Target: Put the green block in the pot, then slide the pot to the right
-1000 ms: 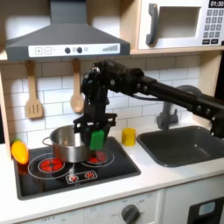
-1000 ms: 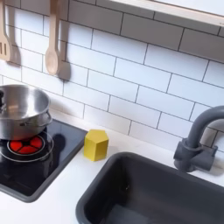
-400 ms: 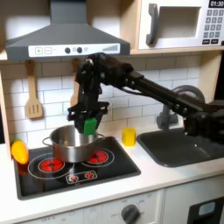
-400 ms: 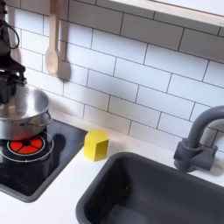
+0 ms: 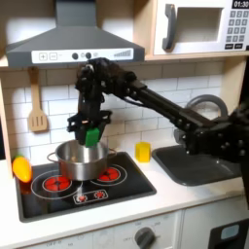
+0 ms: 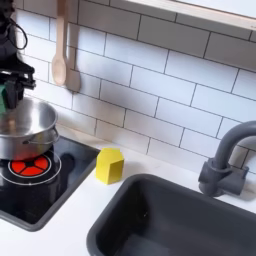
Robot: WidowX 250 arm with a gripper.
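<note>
Gripper (image 5: 90, 127) clamps the green block (image 5: 92, 135) between its fingers, block upright, hanging just above the pot's (image 5: 76, 161) open top, not yet inside. Pot sits on the stove (image 5: 117, 190), behind and between the two red burners, near the stove's back edge. In the second exterior view, block (image 6: 4, 95) hangs over the pot (image 6: 30, 125) rim. Yellow block (image 6: 110, 165) sits on the worktop btwn stove and sink (image 6: 190, 220).

In the second exterior view the pot (image 6: 22, 128) and gripper (image 6: 12, 88) are cut by the left edge; the green block (image 6: 4, 96) barely shows.
</note>
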